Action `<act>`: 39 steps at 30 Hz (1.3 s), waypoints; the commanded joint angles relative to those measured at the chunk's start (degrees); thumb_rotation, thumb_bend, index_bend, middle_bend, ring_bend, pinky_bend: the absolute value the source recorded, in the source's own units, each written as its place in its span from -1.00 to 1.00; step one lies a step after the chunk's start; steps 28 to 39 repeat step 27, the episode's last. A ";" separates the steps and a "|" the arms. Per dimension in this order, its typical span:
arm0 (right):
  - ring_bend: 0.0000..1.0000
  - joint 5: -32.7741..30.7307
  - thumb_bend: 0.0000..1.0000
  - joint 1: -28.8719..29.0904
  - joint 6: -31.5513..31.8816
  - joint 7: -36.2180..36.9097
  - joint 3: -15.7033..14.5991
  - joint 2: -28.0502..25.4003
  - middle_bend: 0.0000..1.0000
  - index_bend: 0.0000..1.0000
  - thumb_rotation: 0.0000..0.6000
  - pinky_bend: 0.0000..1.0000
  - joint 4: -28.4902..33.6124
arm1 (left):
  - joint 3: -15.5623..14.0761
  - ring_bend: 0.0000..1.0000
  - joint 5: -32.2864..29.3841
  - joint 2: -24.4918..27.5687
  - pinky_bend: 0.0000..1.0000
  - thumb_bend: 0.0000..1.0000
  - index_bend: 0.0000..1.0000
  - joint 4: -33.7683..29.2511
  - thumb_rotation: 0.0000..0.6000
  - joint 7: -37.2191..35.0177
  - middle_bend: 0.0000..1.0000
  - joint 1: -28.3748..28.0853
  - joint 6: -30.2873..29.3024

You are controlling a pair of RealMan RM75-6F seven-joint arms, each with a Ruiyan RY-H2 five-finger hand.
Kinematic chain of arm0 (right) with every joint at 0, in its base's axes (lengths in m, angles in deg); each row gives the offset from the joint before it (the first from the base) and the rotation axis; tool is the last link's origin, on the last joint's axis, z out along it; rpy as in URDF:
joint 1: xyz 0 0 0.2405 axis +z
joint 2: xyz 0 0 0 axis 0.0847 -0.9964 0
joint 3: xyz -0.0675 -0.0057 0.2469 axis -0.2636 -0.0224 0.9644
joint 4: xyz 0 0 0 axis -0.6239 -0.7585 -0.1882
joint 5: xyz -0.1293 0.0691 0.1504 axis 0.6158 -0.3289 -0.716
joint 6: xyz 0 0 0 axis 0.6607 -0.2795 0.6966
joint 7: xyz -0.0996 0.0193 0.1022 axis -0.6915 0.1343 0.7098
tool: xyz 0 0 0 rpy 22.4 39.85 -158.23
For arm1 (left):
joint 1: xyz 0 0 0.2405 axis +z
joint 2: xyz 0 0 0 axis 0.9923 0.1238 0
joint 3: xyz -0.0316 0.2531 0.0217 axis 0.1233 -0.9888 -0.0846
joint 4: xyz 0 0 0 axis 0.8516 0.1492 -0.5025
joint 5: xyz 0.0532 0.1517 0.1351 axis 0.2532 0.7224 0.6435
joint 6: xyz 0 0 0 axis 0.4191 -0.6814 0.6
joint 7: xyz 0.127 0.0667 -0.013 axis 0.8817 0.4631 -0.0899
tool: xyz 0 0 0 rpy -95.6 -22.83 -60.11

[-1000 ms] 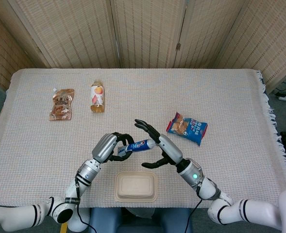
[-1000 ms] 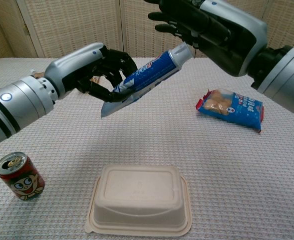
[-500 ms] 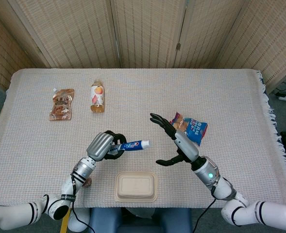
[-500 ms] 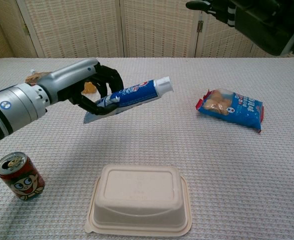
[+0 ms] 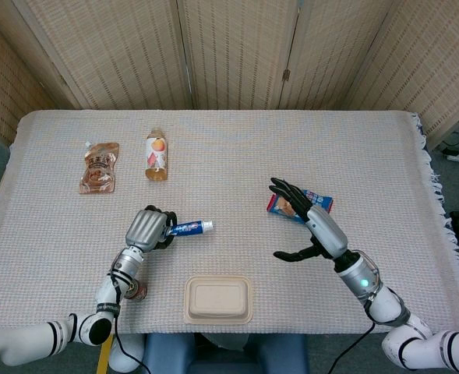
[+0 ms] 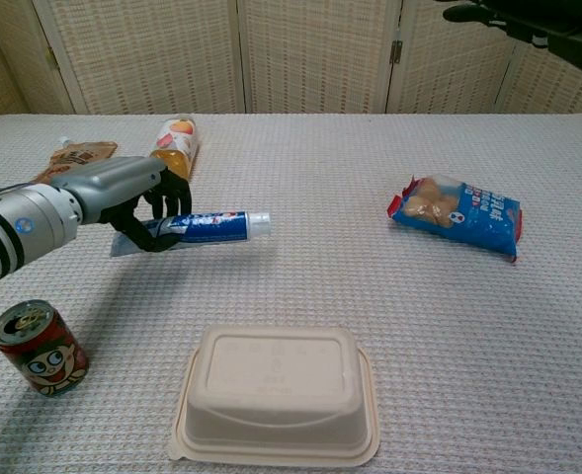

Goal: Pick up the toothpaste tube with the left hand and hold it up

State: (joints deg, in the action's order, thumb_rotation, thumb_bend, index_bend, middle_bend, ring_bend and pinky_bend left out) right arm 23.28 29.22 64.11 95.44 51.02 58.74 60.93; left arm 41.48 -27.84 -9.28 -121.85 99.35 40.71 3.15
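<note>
The toothpaste tube (image 5: 188,227) (image 6: 204,226) is white and blue, lying nearly level in the air with its cap pointing right. My left hand (image 5: 146,229) (image 6: 132,200) grips its flat end, fingers curled around it, above the table left of centre. My right hand (image 5: 313,227) hangs to the right with its fingers spread and nothing in it; in the chest view only its dark fingertips (image 6: 488,12) show at the top right edge.
A beige lidded container (image 5: 218,298) (image 6: 276,395) sits at the front edge. A red drink can (image 6: 41,348) stands front left. A blue snack bag (image 5: 320,204) (image 6: 457,212) lies right, under my right hand. A peach drink bottle (image 5: 157,154) and brown pouch (image 5: 99,167) lie at the back left.
My left hand has carried the tube down and to the left, and the tube has levelled out. My right hand has drawn away to the right, over the snack bag.
</note>
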 commanded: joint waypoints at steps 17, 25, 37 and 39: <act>-1.00 -7.45 -0.70 -10.40 0.38 -28.29 -5.25 -10.96 -1.00 -1.00 1.00 -1.00 2.77 | -4.40 -0.55 10.74 13.93 -0.68 0.12 -0.55 -11.26 1.00 -6.73 -0.36 11.52 -15.51; -1.00 -10.80 -0.70 -17.51 4.67 -30.46 -6.87 -14.29 -1.00 -1.00 1.00 -1.00 4.33 | -8.02 -0.55 16.92 20.14 -0.74 0.12 -0.48 -14.46 1.00 -8.11 -0.36 19.44 -25.71; -1.00 -10.82 -0.70 -19.04 6.07 -30.33 -7.09 -14.34 -1.00 -1.00 1.00 -1.00 3.83 | -8.64 -0.55 18.02 20.79 -0.75 0.12 -0.47 -14.86 1.00 -8.58 -0.36 21.14 -27.84; -1.00 -10.82 -0.70 -19.04 6.07 -30.33 -7.09 -14.34 -1.00 -1.00 1.00 -1.00 3.83 | -8.64 -0.55 18.02 20.79 -0.75 0.12 -0.47 -14.86 1.00 -8.58 -0.36 21.14 -27.84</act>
